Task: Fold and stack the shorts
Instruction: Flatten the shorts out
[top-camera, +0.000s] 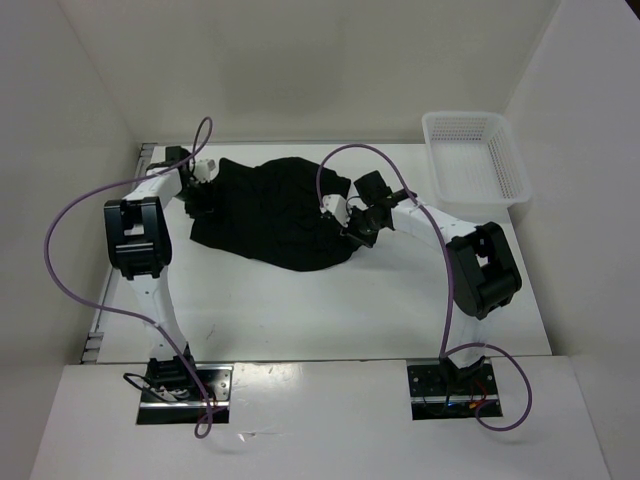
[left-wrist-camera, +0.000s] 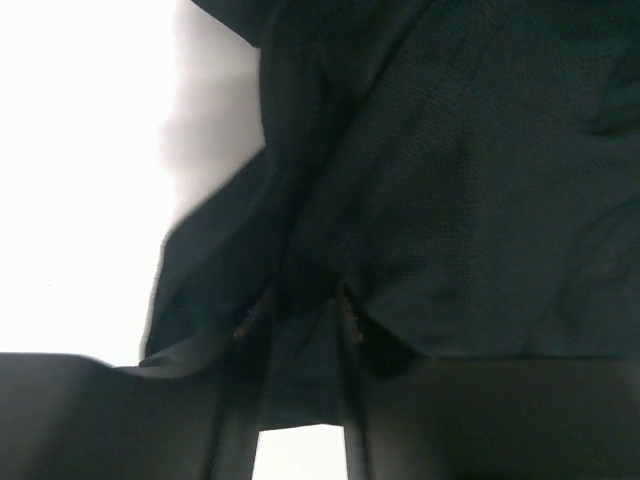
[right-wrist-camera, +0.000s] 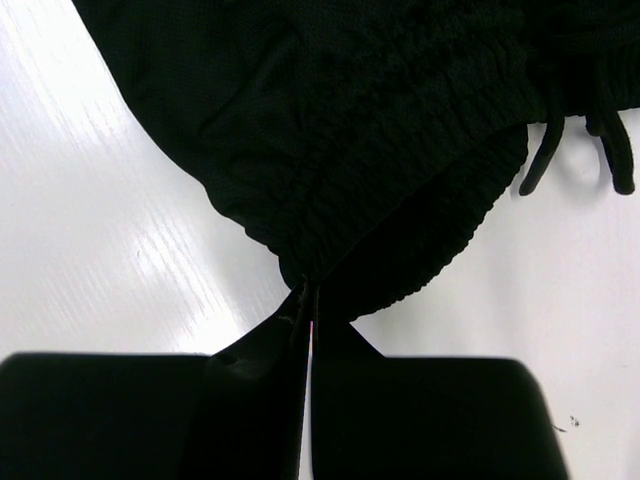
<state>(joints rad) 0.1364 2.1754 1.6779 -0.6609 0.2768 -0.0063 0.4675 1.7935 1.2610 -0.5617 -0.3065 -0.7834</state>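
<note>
The black shorts lie crumpled in a heap on the white table, between my two arms. My left gripper is at the heap's left edge. In the left wrist view its fingers stand a little apart, with a fold of the shorts lying between them. My right gripper is at the heap's right edge. It is shut on the gathered elastic waistband of the shorts. The drawstring ends hang to the right.
A white mesh basket stands at the back right of the table, with nothing visible in it. White walls close in the table at the back and on both sides. Purple cables loop off both arms.
</note>
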